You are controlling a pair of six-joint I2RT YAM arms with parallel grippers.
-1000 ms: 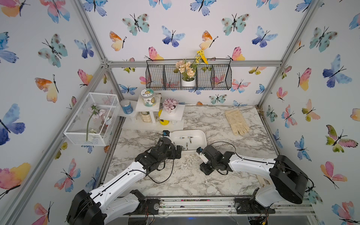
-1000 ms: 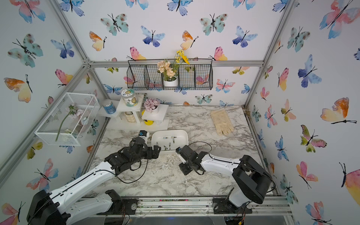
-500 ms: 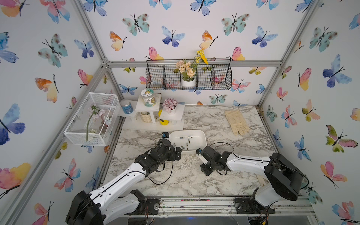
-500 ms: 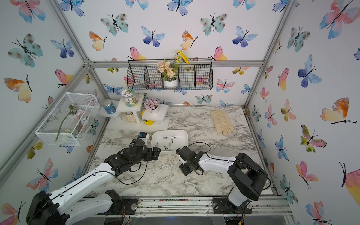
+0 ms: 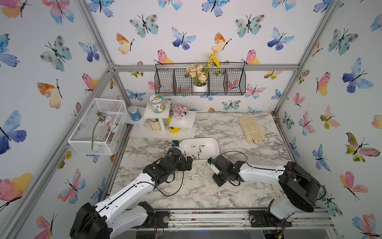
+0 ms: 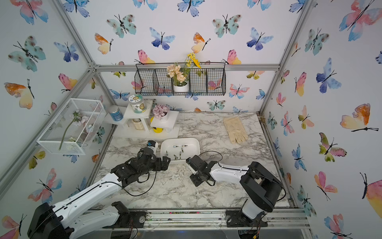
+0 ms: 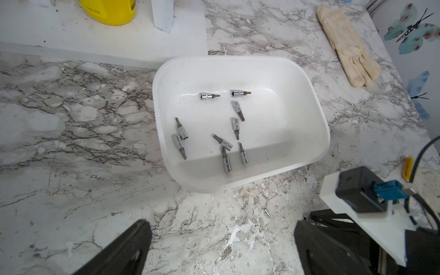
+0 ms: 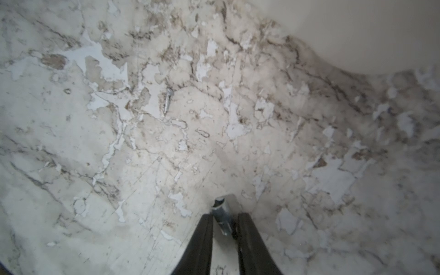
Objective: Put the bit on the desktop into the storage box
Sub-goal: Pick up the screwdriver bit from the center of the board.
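Observation:
My right gripper (image 8: 223, 221) is shut on a small silver bit (image 8: 222, 214), which lies low on the marble desktop (image 5: 186, 192) between its black fingertips. In both top views this gripper (image 5: 217, 182) (image 6: 194, 183) points down just in front of the storage box's near right corner, and the bit is hidden there. The white storage box (image 5: 215, 144) (image 6: 196, 144) (image 7: 316, 114) holds several silver bits (image 7: 223, 142). My left gripper (image 7: 221, 238) (image 5: 187, 163) stands wide open over bare desktop at the box's near left side, holding nothing.
A cream glove (image 5: 251, 129) lies at the back right. White risers with jars (image 5: 163, 124) and a yellow container (image 5: 173, 128) stand behind the box. A white wire cage (image 5: 97, 126) hangs left, a black wire basket (image 5: 200, 82) on the back wall. A tiny metal sliver (image 8: 167, 100) lies on the scuffed desktop.
The right jaws have drawn in around the bit while that arm stayed low in front of the box. The left arm has barely moved and stays open.

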